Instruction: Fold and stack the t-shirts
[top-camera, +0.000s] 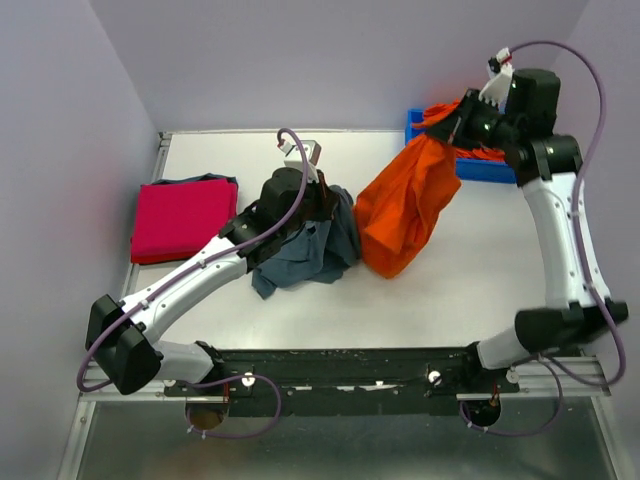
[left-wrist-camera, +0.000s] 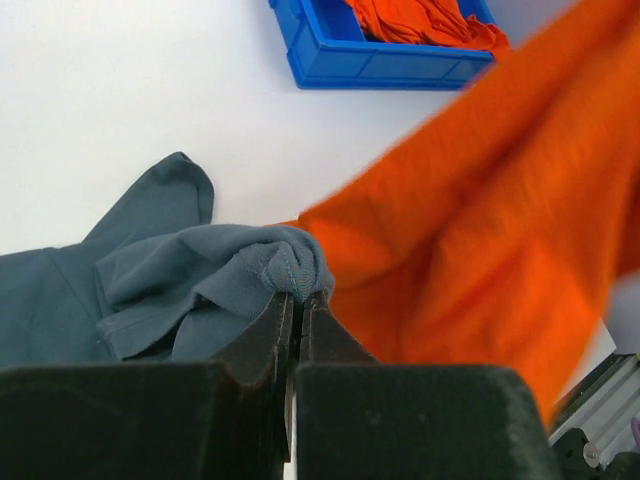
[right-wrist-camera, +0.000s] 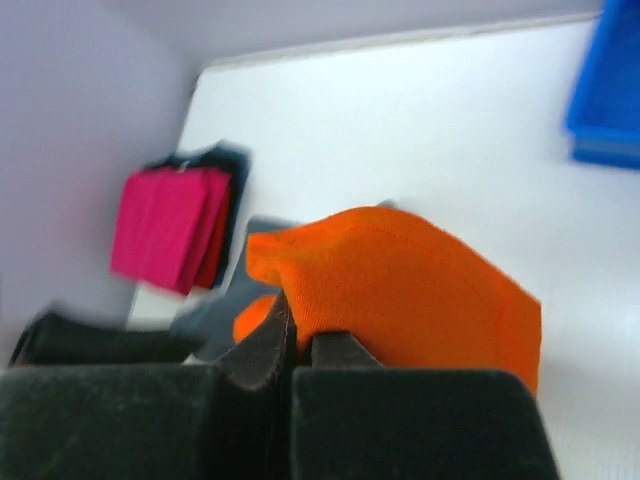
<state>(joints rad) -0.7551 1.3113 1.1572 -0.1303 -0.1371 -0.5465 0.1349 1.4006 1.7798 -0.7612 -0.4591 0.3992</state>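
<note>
The magenta t-shirt (top-camera: 183, 220) is laid folded at the left edge of the worktop (top-camera: 420, 300). The unfolded grey-blue t-shirt (top-camera: 305, 250) is clamped in the left gripper (left-wrist-camera: 298, 297), and the orange t-shirt (top-camera: 405, 205) in the right gripper (right-wrist-camera: 298, 335).

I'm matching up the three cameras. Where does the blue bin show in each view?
Top external: blue bin at upper right, partly hidden.
Left wrist: top centre, far side cut off.
Right wrist: upper right edge, mostly out of frame.
Shared landmark: the lifted orange t-shirt, seen in all three views.
</note>
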